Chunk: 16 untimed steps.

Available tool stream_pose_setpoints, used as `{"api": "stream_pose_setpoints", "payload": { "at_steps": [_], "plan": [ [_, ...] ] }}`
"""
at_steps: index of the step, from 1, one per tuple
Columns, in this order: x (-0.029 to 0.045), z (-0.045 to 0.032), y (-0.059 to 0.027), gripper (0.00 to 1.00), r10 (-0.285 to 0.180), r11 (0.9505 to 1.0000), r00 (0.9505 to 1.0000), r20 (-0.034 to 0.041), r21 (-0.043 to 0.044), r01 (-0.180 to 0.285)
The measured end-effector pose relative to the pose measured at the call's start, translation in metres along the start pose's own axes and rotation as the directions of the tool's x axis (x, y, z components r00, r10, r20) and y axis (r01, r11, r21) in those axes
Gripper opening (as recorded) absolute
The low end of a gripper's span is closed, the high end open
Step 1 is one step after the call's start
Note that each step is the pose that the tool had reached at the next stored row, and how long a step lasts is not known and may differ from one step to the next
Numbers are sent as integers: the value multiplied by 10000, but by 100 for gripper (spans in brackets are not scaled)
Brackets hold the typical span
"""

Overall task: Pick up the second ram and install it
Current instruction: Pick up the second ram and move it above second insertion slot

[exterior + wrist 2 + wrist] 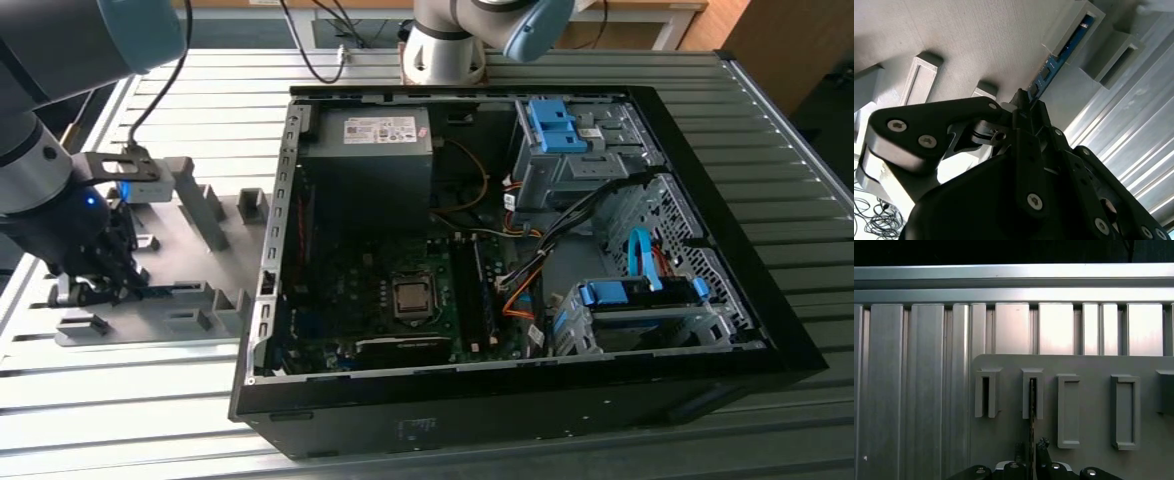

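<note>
— Pincer point(1026, 102) is pinching narrow on the second ram point(1054, 70). Its fingertips point(1043, 444) are pressing either face of the stick's near end in both wrist views.

— Noting that. How is the stick sitting?

— It is standing on edge, blue-green with dark chips, and running away from the pincer into a grey slot holder point(1025, 390). Its far end is resting inside that holder.

— What is surrounding it?

— A twin holder point(979, 395) is standing just beside it. Longer rectangular frames point(1068, 410) are lining up on the other side. All are rising from one grey fixture plate point(1094, 365).

— And further out?

— The plate is lying on the ribbed metal desk point(134, 400). In the exterior view the arm point(40, 180) is reaching down over it at that view's left.

— Beyond the plate?

— An open computer case point(534, 430) is lying on the desk on the exterior view's right of the plate. Its motherboard point(334, 290) is facing up, and the processor socket point(411, 297) is sitting near the middle. Long black memory slots point(467, 290) are running just beside the socket, well apart from the stick.

— Farthest back?

— A power supply point(367, 160) and blue drive brackets point(554, 125) are sitting at the case's far end. A grey arm base point(445, 55) is standing behind them.
</note>
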<state>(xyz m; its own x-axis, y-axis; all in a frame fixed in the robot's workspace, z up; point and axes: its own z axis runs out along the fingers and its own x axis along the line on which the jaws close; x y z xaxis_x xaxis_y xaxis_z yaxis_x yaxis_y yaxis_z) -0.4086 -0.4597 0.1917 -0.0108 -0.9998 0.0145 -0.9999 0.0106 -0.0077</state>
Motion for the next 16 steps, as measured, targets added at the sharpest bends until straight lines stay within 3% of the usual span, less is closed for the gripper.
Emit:
{"api": "stream_pose_setpoints", "payload": {
  "at_steps": [7, 9, 10, 16],
  "plan": [
    [0, 20, 4, 23, 0, 10000, 10000, 0, -1, 0],
    [0, 22, 5, 21, 0, 10000, 10000, -1, -2, 0],
    [0, 23, 5, 14, 0, 10000, 10000, -1, -2, 0],
    [0, 25, 5, 14, 0, 10000, 10000, -1, -1, 0]
  ]
}}
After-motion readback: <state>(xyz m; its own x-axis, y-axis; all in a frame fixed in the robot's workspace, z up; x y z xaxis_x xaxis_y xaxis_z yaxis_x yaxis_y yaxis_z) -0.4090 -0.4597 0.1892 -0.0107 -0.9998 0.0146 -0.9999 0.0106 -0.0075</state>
